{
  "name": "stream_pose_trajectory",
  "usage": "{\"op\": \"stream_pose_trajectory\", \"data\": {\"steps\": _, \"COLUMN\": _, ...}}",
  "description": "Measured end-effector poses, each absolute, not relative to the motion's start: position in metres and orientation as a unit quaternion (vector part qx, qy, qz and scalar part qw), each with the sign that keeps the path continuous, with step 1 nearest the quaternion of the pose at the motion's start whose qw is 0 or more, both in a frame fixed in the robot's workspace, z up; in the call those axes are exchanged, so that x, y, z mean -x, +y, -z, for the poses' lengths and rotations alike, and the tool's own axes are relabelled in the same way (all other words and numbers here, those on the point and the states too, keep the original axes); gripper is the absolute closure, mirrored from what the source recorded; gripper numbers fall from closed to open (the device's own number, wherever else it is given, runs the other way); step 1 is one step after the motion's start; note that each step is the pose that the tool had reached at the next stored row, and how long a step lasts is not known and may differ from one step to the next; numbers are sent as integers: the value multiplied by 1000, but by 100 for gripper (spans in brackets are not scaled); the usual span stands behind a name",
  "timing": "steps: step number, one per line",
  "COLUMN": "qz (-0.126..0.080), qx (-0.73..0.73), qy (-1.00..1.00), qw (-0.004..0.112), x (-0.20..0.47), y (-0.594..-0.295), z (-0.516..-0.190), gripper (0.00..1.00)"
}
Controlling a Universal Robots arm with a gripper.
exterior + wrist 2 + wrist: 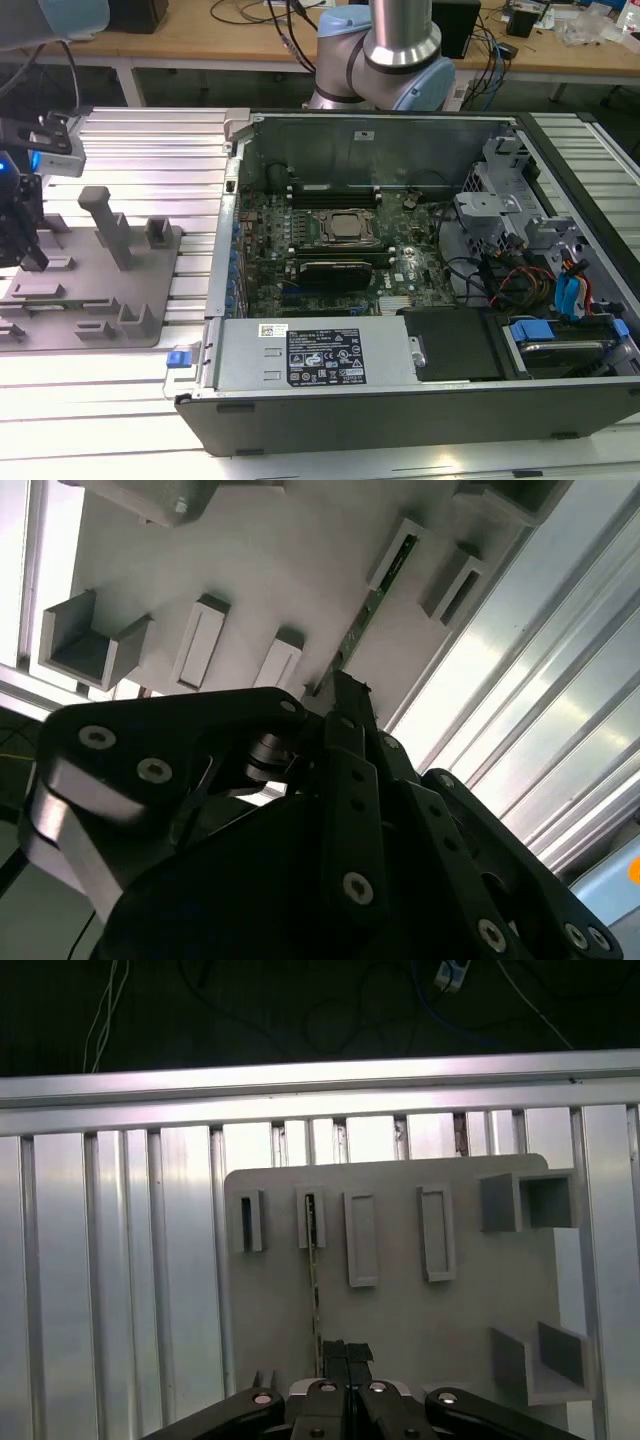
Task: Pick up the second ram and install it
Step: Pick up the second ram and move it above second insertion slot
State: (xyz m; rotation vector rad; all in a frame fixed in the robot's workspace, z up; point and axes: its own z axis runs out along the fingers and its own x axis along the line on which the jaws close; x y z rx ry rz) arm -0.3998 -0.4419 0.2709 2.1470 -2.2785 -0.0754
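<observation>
the pick-up step is in hand. in the exterior view the gripper (pixel 25 250) sits low over the grey holder plate (pixel 140 275), well apart from the open computer case (pixel 450 420). in the first wrist view its fingers are drawn narrow at the near end of the ram stick (pixel 317 1280), which stands on edge in its slot block; they seem to pinch it. freeing it likely calls for a straight pull, without twisting the thin board.
</observation>
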Motion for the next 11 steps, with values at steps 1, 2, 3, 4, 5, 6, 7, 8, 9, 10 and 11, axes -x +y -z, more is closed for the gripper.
{"op": "stream_pose_trajectory", "data": {"steps": 1, "qz": 24, "qx": -686, "qy": -728, "qw": 5, "x": 400, "y": -442, "z": -269, "gripper": 92}}
{"op": "stream_pose_trajectory", "data": {"steps": 2, "qz": 24, "qx": -686, "qy": -728, "qw": 5, "x": 400, "y": -442, "z": -268, "gripper": 92}}
{"op": "stream_pose_trajectory", "data": {"steps": 3, "qz": 24, "qx": -686, "qy": -728, "qw": 5, "x": 400, "y": -443, "z": -265, "gripper": 92}}
{"op": "stream_pose_trajectory", "data": {"steps": 4, "qz": 24, "qx": -686, "qy": -728, "qw": 5, "x": 400, "y": -443, "z": -263, "gripper": 92}}
{"op": "stream_pose_trajectory", "data": {"steps": 5, "qz": 24, "qx": -686, "qy": -728, "qw": 5, "x": 400, "y": -443, "z": -261, "gripper": 92}}
{"op": "stream_pose_trajectory", "data": {"steps": 6, "qz": 24, "qx": -686, "qy": -728, "qw": 5, "x": 400, "y": -443, "z": -259, "gripper": 92}}
{"op": "stream_pose_trajectory", "data": {"steps": 7, "qz": 24, "qx": -686, "qy": -728, "qw": 5, "x": 400, "y": -443, "z": -258, "gripper": 92}}
{"op": "stream_pose_trajectory", "data": {"steps": 8, "qz": 24, "qx": -686, "qy": -728, "qw": 5, "x": 400, "y": -443, "z": -257, "gripper": 92}}
{"op": "stream_pose_trajectory", "data": {"steps": 9, "qz": 24, "qx": -686, "qy": -728, "qw": 5, "x": 402, "y": -443, "z": -256, "gripper": 92}}
{"op": "stream_pose_trajectory", "data": {"steps": 10, "qz": 24, "qx": -686, "qy": -728, "qw": 5, "x": 404, "y": -443, "z": -252, "gripper": 92}}
{"op": "stream_pose_trajectory", "data": {"steps": 11, "qz": 24, "qx": -686, "qy": -728, "qw": 5, "x": 405, "y": -443, "z": -250, "gripper": 92}}
